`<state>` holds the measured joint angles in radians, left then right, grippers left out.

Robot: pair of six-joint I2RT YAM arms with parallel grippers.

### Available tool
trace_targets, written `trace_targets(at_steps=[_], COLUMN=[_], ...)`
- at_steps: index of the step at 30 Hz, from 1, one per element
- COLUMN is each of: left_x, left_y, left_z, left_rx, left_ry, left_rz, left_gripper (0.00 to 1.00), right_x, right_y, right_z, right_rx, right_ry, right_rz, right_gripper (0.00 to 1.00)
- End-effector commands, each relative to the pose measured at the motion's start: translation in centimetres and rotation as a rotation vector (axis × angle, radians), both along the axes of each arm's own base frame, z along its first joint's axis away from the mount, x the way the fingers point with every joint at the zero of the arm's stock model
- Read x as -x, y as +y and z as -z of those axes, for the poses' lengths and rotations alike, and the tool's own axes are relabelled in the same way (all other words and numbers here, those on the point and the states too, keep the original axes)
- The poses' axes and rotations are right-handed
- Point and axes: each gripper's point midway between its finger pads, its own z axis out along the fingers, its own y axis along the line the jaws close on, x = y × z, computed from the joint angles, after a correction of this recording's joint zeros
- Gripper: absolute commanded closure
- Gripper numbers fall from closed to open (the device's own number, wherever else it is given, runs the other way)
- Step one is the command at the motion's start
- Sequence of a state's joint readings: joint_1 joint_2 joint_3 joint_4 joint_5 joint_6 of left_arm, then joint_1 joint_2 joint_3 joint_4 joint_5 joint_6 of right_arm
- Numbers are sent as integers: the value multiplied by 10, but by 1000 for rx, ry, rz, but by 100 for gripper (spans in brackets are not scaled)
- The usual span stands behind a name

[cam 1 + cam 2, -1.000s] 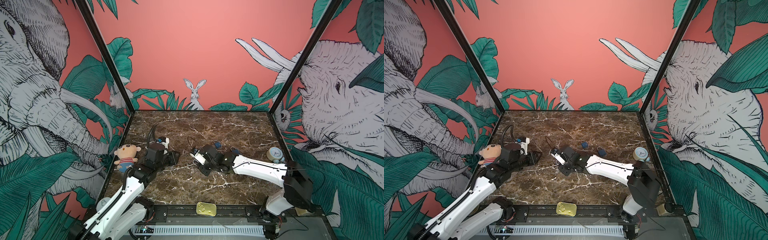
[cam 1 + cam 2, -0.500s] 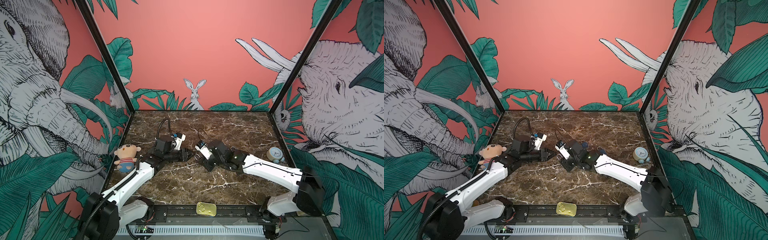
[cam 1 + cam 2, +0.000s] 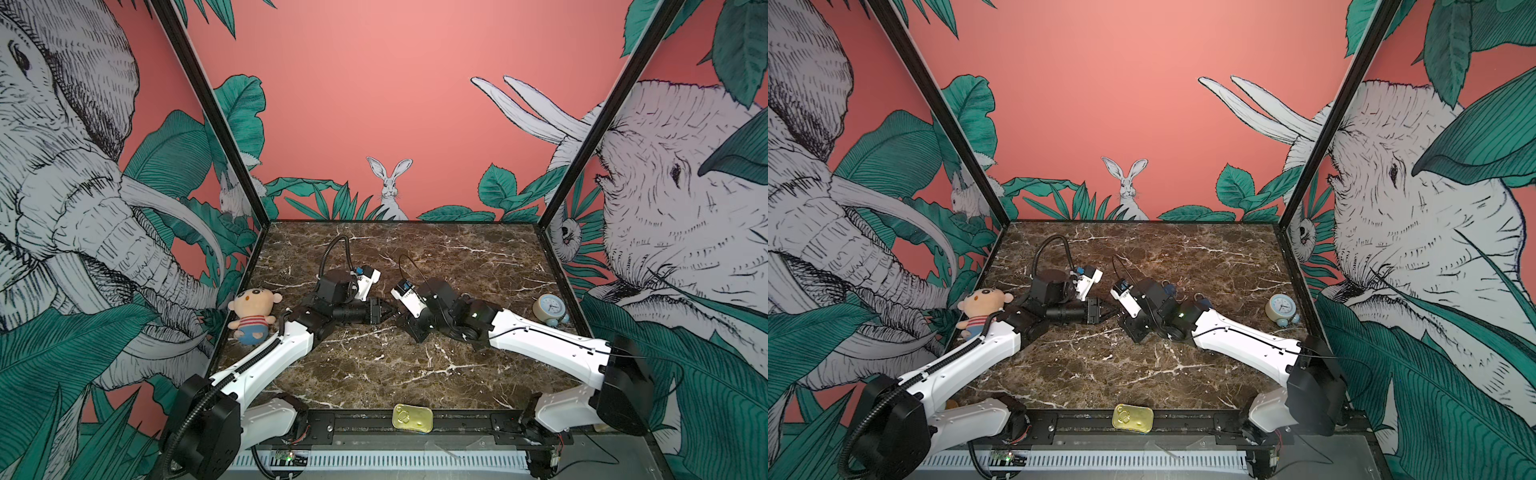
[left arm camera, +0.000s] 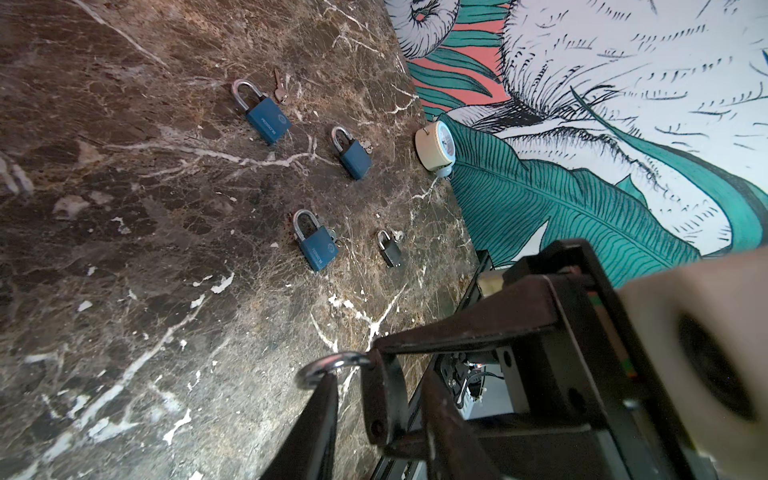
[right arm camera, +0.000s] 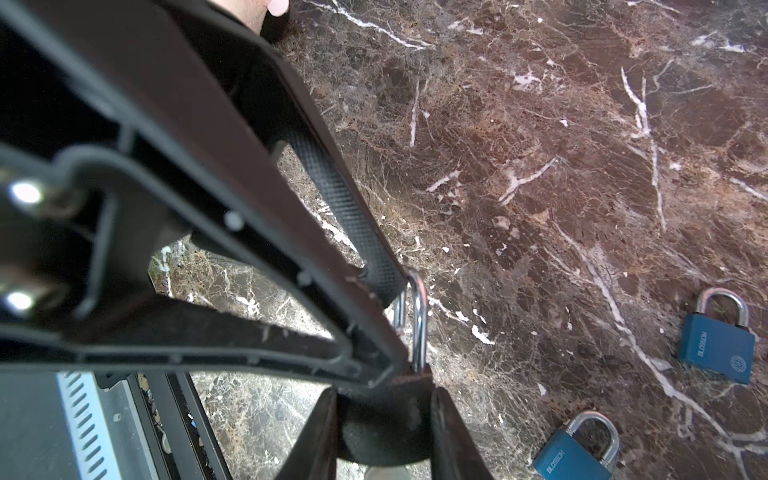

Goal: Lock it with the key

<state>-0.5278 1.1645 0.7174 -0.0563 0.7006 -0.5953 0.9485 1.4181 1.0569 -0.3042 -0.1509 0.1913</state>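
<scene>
Item held: black padlock (image 5: 382,424), off the table at mid-workspace, clamped across the body by the right gripper (image 5: 382,390), jaws narrowed to body width and no further; steel shackle (image 5: 420,320) projecting beyond the fingertips, raised, one leg ending clear of the body in the right wrist view. Opposite it: left gripper (image 4: 376,374), level with the lock, tip to tip with the right one in both top views; jaws part open, straddling the shackle and the lock's top; one fingertip (image 4: 322,399) against the shackle's crown, the other just beside the body with a sliver of gap; nothing clamped. Key in the held lock: cannot be told. On the marble tabletop (image 4: 124,208), well apart from both grippers, toward the right wall: three blue padlocks (image 4: 268,120) and one small black padlock (image 4: 390,254), all lying flat; loose key (image 4: 280,89) just beside the shackle of one blue lock; small keys touching or just beside the other three, too small for detail. Alarm clock (image 3: 550,307): upright near the right wall, beyond the locks. Plush doll (image 3: 251,316): at the tabletop's left edge, beside the left arm. Gold-coloured tin (image 3: 412,419): flat on the black front rail, between the two arm bases.
</scene>
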Motion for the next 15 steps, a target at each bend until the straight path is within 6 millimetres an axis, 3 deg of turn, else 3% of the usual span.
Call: trace_targets(at_steps=[1,8,15], left_x=[-4,-11,-15], left_y=[-4,5,7], left_z=[-23,-40,-21], left_rx=[50,43,-19], left_ry=[-77,-155,-127], left_rz=[5,-63,-74], left_gripper=[64,62,60], right_x=[-2,-2,0], right_y=[2,2,6], right_z=[-14,-12,-14], right_rx=[-47,-46,-61], right_ry=[-23,-17,-7], right_rz=[1,1,-11], right_gripper=[83,83,83])
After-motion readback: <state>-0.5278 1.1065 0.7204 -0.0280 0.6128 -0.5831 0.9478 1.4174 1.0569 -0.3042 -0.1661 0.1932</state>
